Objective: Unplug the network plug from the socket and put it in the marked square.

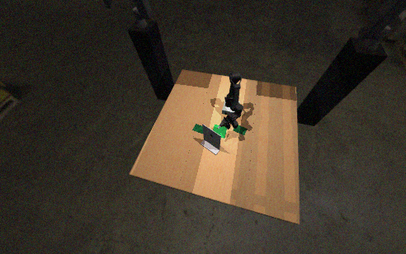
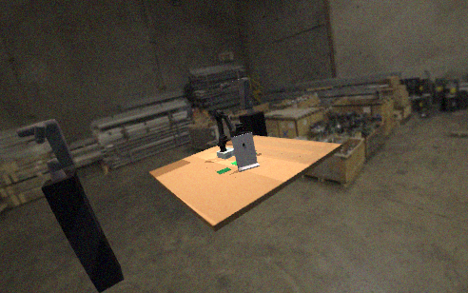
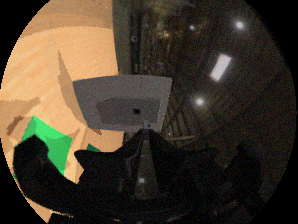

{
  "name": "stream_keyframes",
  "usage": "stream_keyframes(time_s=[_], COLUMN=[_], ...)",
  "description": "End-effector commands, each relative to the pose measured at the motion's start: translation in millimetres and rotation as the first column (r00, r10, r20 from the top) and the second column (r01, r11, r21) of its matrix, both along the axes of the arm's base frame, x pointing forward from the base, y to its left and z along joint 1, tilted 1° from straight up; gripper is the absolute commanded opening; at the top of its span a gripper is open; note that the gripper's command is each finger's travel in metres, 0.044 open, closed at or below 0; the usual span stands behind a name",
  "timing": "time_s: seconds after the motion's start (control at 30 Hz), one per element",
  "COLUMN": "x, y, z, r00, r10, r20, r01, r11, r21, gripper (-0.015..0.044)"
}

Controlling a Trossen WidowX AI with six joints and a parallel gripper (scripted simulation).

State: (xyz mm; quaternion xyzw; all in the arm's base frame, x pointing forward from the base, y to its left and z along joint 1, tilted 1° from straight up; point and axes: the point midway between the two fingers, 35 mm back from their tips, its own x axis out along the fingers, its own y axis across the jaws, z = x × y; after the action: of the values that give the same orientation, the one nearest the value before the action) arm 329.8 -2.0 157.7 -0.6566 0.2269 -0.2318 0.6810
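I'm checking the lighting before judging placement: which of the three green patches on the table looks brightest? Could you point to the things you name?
The middle bright green patch [image 1: 219, 131] [image 2: 234, 163] [image 3: 56, 146]; the patches on either side of it look darker green.

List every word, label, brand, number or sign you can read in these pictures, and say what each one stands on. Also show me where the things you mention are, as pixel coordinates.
No text can be read in any view.
Upright panel [image 1: 211, 135] [image 2: 245, 151] [image 3: 90, 100]: no lettering visible.
Green patch beside the panel [image 1: 219, 131] [image 3: 56, 147]: no lettering visible.
Wooden crates [image 2: 285, 125] in the background: too blurred to tell if they are marked.
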Motion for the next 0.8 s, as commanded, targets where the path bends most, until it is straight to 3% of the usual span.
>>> stream_keyframes(time_s=[0.0,0.77], x=[-3,-16], y=[-1,-7], z=[7,33], r00=[1.0,0.999], r10=[-0.003,0.014], r20=[0.001,-0.03], r01=[0.003,-0.014], r11=[1.0,1.0], r21=[0.002,-0.01], gripper=[0.0,0.0])
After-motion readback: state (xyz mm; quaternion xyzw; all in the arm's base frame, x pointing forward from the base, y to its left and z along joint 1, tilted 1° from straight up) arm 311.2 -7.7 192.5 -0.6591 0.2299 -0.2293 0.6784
